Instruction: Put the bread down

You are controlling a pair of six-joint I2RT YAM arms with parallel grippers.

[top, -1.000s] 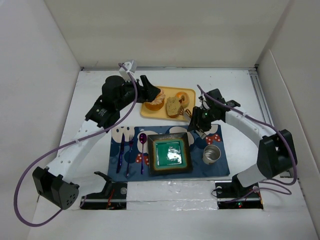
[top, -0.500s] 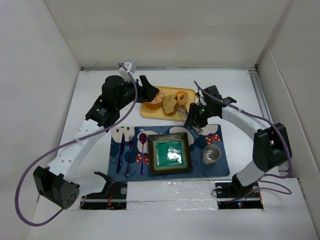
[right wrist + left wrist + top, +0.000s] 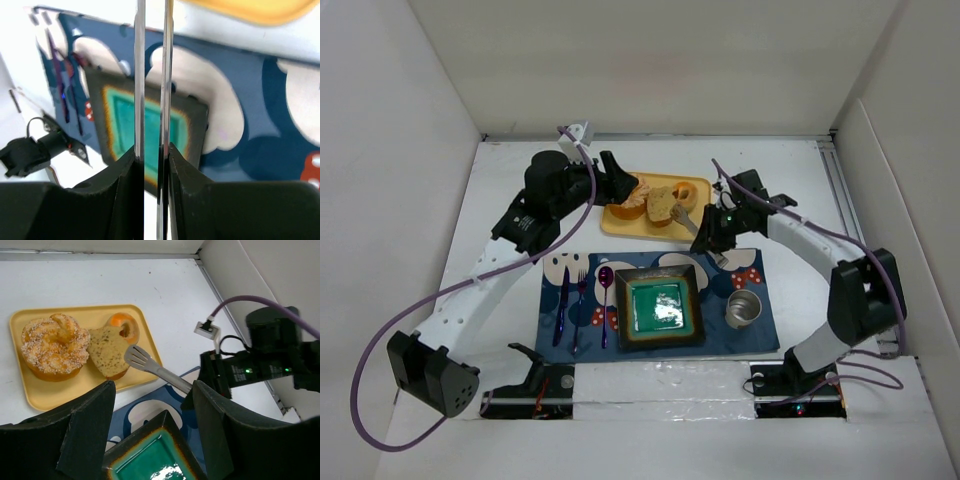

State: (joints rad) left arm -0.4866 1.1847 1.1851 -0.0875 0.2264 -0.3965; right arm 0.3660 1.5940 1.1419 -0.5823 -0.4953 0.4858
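A yellow tray [image 3: 655, 222] at the back holds the bread: an orange lobed bun [image 3: 632, 198] on the left, a tan slice [image 3: 665, 206] in the middle and a golden bagel [image 3: 687, 192] on the right. The left wrist view shows the bun [image 3: 54, 346], slice [image 3: 107, 351] and bagel [image 3: 124, 326]. My right gripper [image 3: 713, 236] is shut on metal tongs [image 3: 688, 220], whose tips [image 3: 139, 357] lie at the slice's right edge. My left gripper [image 3: 620, 186] is open and empty, hovering by the bun; in its wrist view [image 3: 155, 440] it is above the plate.
A green square plate [image 3: 660, 308] sits on a blue patterned placemat [image 3: 760, 335], with a knife, fork and spoon [image 3: 582, 300] to its left and a metal cup [image 3: 743, 308] to its right. White walls enclose the table. The right wrist view shows the plate [image 3: 120, 117] below the tongs [image 3: 140, 75].
The right gripper swung the tongs left against the slice, then eased back slightly. The slice shifted a little left, uncovering more of the bagel. The left arm has not moved.
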